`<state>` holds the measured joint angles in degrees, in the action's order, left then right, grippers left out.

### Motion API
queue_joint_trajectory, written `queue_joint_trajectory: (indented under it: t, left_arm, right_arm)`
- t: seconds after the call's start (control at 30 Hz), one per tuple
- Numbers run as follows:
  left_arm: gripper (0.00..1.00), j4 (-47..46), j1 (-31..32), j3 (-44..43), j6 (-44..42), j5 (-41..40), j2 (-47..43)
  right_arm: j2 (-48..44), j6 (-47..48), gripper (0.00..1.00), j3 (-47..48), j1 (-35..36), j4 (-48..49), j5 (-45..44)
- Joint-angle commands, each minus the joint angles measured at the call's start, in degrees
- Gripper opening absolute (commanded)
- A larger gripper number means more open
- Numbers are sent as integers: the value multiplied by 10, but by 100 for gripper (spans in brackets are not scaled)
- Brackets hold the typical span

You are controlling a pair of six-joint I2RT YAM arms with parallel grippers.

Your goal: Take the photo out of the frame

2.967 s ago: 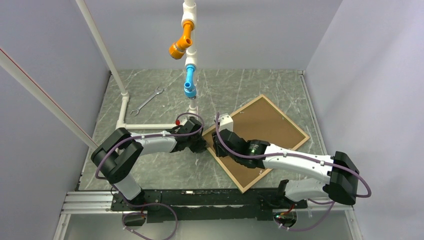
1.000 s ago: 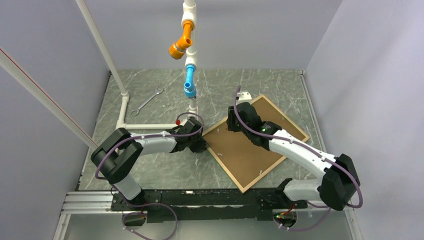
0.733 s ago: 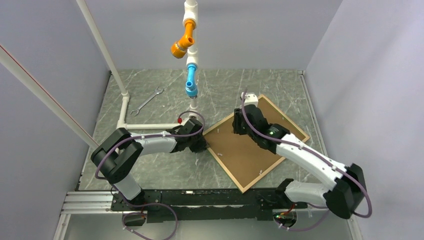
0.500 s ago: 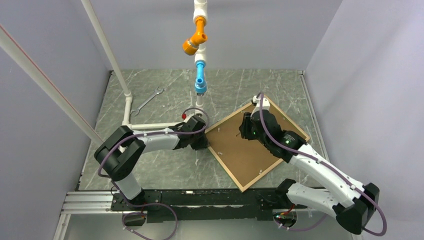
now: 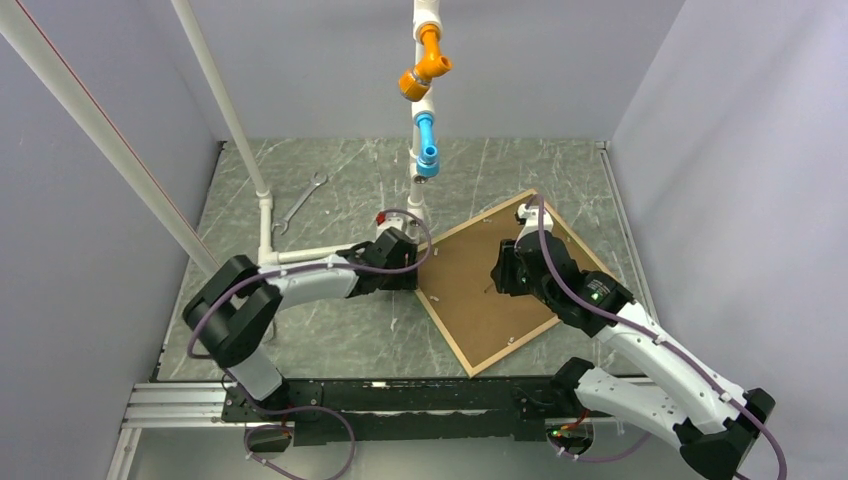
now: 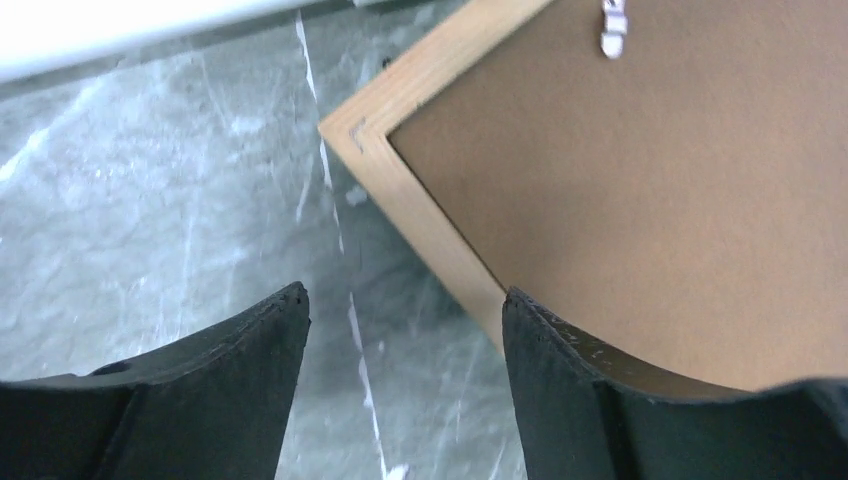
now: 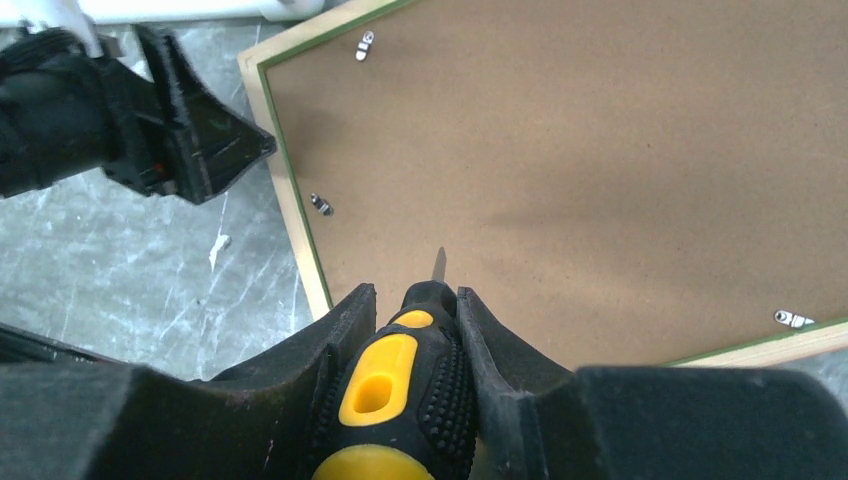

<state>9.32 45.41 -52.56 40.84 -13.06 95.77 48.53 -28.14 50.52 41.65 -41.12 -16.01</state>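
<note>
The right gripper [image 7: 413,292] is clamping the yellow-and-black handle of a screwdriver [image 7: 395,390] between its fingers. The screwdriver's thin metal tip is pointing out ahead over the brown fibreboard backing panel [image 7: 600,150]. In the overhead view this gripper [image 5: 497,280] is hanging over the middle of the panel.

The left gripper [image 6: 402,295] is standing wide open with nothing between its fingers but the desk [image 6: 150,220]. The frame [image 6: 420,200] is lying just ahead of it, with one corner pointing left. The right-hand finger is overlapping the frame's wood edge, and whether it is touching cannot be told. From above, this gripper [image 5: 410,272] is sitting low at the frame's left corner.

The frame [image 5: 444,333] is lying face down and flat on the grey marbled desk [image 5: 330,330], turned like a diamond. It is showing a light wood back edge, and a thin bright green line is running along the edge beside the panel [image 7: 283,195]. Small metal clips [image 7: 320,205] are sitting along the inside of the edge. The backing panel is covering the photo, so it is not showing. A wrench [image 5: 300,200] is lying well apart at the far left.
</note>
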Motion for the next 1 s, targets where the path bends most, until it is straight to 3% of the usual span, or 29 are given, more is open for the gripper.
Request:
queue_joint_trajectory:
  t: [0.0,0.23,0.4,0.5,0.6,0.73,0.97]
  left_arm:
    - [75,-6,23,39,-43,-1,-92]
    - [77,-30,52,98,51,43,-185]
    - [75,49,126,87,290,-23,-181]
    - [77,25,175,81,369,-53,-160]
    - [77,85,189,28,442,-40,-100]
    - [75,124,223,-40,483,-44,-17]
    - [60,145,242,-76,500,-30,48]
  right_arm:
    - [-6,0,0,30,-3,-17,7]
    - [-16,-11,0,29,-2,-6,22]
    - [-23,-19,0,14,-2,-4,27]
    - [-31,-20,0,14,-2,-6,31]
    - [-39,-19,0,26,-2,-16,31]
    - [-51,-18,0,44,-1,-36,30]
    - [-76,-32,0,38,-2,-49,35]
